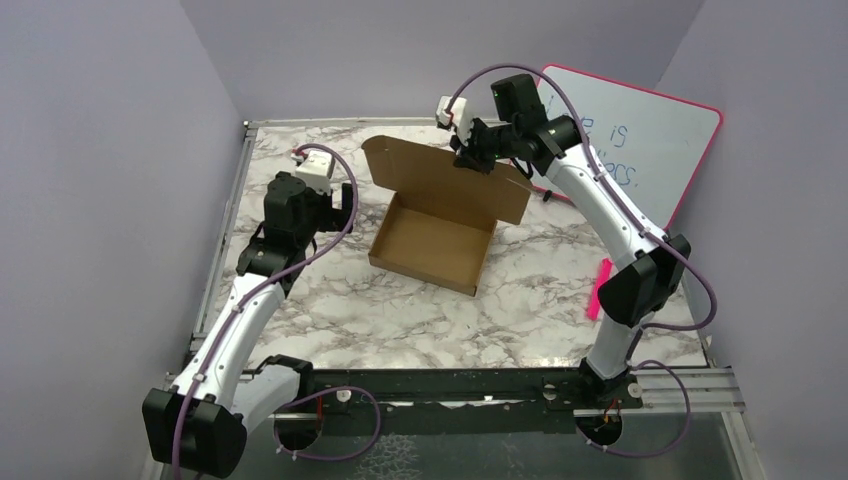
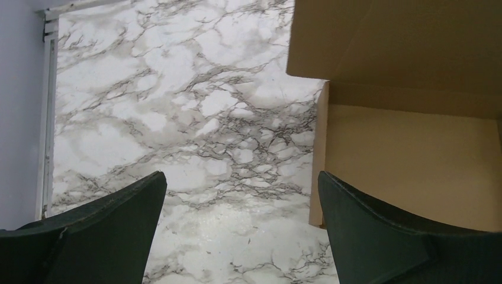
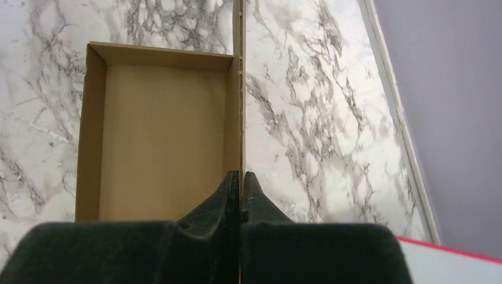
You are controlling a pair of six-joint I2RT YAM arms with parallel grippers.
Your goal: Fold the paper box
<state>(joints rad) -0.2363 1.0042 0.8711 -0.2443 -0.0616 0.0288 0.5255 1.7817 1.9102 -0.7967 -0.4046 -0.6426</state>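
Right wrist view puts the right gripper [image 3: 241,177] at bottom centre, its two dark fingers clamped on the free edge of the paper box's [image 3: 160,136] lid panel [image 3: 239,89]. The panel runs straight up the frame as a thin edge-on line, and the open tray lies left of that line on the marble table [image 3: 319,118]. Pinching the free edge probably gives the arm leverage to swing the panel down over the tray. The top external view shows the panel's broad face, standing upright along the tray's far side near frame centre, with the whiteboard [image 1: 640,140] leaning at upper right. Left wrist view makes plain what the overhead leaves too small to read: the left gripper [image 2: 241,177] has its fingers spread wide and holds nothing. It is poised near the tray's side wall at the right of the frame, likely ready to steady it.
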